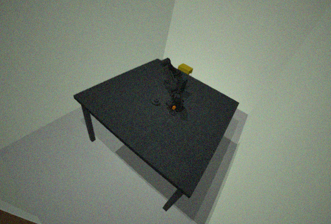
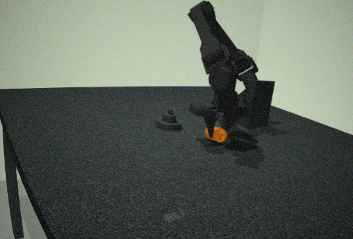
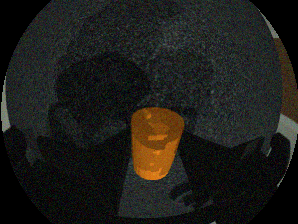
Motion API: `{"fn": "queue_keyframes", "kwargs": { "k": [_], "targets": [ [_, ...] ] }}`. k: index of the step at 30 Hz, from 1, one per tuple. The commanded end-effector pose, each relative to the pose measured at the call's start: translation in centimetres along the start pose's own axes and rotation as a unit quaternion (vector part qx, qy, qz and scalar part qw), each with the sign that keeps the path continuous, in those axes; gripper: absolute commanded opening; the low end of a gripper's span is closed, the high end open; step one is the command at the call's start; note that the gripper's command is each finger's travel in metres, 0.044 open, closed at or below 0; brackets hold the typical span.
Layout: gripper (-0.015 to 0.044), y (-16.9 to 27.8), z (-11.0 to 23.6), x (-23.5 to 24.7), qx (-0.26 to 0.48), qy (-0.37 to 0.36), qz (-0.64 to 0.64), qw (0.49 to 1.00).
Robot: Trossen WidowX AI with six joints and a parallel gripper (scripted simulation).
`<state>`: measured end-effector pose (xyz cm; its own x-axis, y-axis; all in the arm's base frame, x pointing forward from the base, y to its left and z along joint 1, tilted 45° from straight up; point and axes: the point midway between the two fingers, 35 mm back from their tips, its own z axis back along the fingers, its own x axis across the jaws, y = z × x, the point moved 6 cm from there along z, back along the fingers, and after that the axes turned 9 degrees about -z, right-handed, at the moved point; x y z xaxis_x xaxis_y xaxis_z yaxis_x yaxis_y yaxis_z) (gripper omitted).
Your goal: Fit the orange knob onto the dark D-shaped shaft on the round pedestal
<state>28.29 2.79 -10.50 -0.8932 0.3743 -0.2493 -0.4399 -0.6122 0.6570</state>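
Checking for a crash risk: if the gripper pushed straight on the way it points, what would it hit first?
Probably the table: the gripper points steeply down, shut on the knob.

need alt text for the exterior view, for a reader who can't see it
A dark robot arm leans down over a dark table, its gripper shut on an orange knob lying at the table surface. To the knob's left, apart from it, stands a round pedestal with a short dark shaft, nothing on it yet.
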Motion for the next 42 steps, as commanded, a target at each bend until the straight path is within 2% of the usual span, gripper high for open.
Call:
{"fn": "queue_keyframes", "kwargs": {
  "k": [1, 21, 42],
  "targets": [
    [0.0179, 0.7, 0.2, -0.1, -0.031, -0.005, 0.002, 0.999],
    [0.0179, 4.8, 0.5, -0.7, -0.2, -0.034, 0.003, 0.979],
    [0.0179, 8.9, -0.8, -1.4, -0.371, -0.062, 0.004, 0.927]
  ]
}}
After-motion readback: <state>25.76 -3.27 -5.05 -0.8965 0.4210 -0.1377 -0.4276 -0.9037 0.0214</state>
